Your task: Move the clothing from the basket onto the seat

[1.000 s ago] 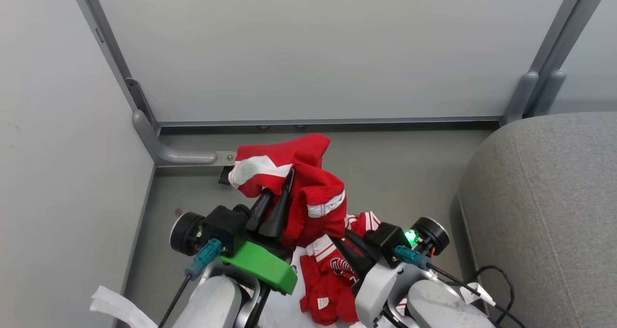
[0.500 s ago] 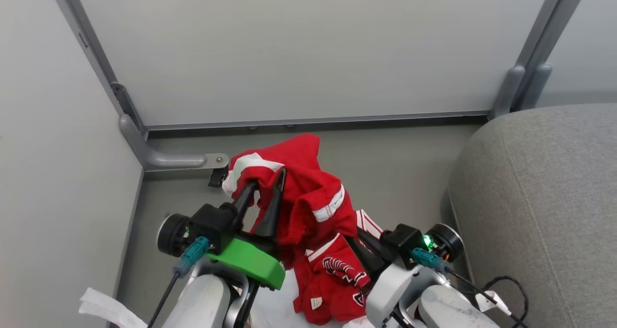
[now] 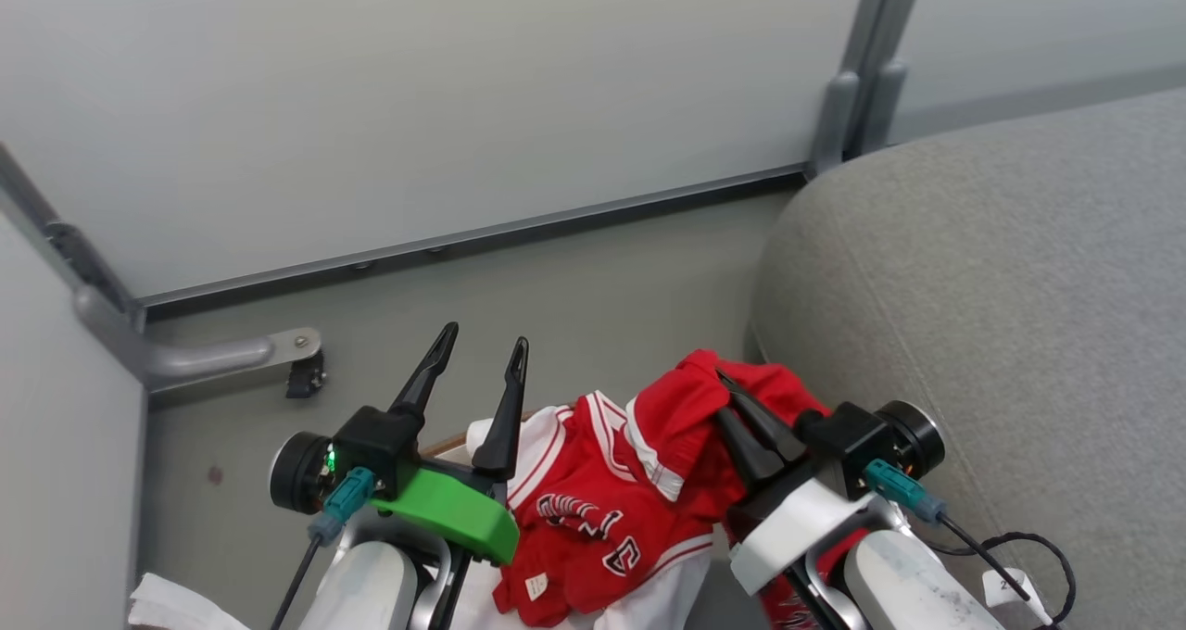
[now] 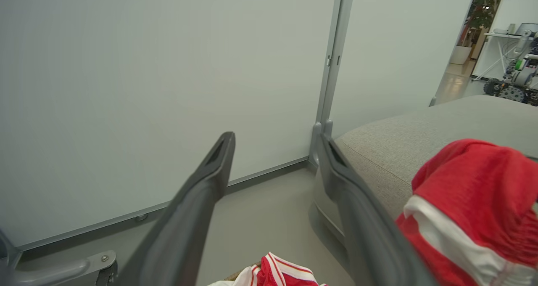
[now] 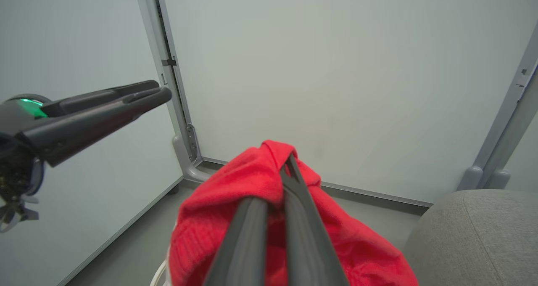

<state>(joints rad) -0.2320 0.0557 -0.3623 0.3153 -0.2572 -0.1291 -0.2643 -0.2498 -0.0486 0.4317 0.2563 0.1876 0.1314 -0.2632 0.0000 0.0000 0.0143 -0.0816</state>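
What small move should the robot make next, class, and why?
Probably swing the right gripper rightward over the seat: it is shut on a red garment that hangs beside the cushion's edge, not above it, while the left gripper stands open and empty.

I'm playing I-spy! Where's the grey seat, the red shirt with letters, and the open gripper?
Grey seat (image 3: 1019, 287): head view, its top fabric.
Red shirt with letters (image 3: 574, 565): head view, red front below the lettering.
Left gripper (image 3: 487, 335): head view, between its open fingertips.
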